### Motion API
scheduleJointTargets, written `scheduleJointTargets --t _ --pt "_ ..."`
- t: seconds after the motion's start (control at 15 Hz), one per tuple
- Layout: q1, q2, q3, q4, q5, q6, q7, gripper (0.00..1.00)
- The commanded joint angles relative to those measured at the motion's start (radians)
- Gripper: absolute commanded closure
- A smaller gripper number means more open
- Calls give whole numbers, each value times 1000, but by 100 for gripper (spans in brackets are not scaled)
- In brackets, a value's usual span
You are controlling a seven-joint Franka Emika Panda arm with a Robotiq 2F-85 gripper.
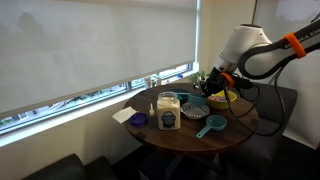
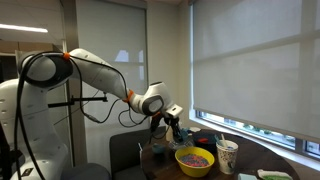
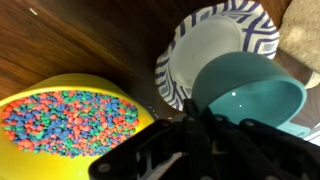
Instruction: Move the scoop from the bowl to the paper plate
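Note:
In the wrist view my gripper (image 3: pixel 203 125) is shut on the teal scoop (image 3: pixel 252 95). The scoop hangs in the air over the near edge of the paper plate (image 3: pixel 205 40), which has a blue-and-white zigzag rim and a bare white middle. The yellow bowl (image 3: pixel 70 125), full of small coloured beads, lies to the left below the gripper. In both exterior views the gripper (image 1: pixel 212 84) (image 2: pixel 176 130) hovers above the edge of the plate, beside the yellow bowl (image 1: pixel 223 98) (image 2: pixel 194 160). The fingertips themselves are dark and partly hidden.
On the round wooden table (image 1: pixel 180 135) stand a white labelled tub (image 1: pixel 170 111), another teal dish with a handle (image 1: pixel 210 125), a purple item (image 1: pixel 138 119) and a white napkin (image 1: pixel 122 115). A paper cup (image 2: pixel 227 155) stands by the bowl. A window wall runs behind the table.

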Motion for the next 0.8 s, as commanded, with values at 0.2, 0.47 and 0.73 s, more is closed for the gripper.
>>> scheduleJointTargets --t 0.2,0.47,0.73 --pt "21 17 -14 48 4 -29 13 42" --pt "46 -121 -67 -16 173 0 -125 14" --pt "27 -138 -70 4 241 28 -200 12"
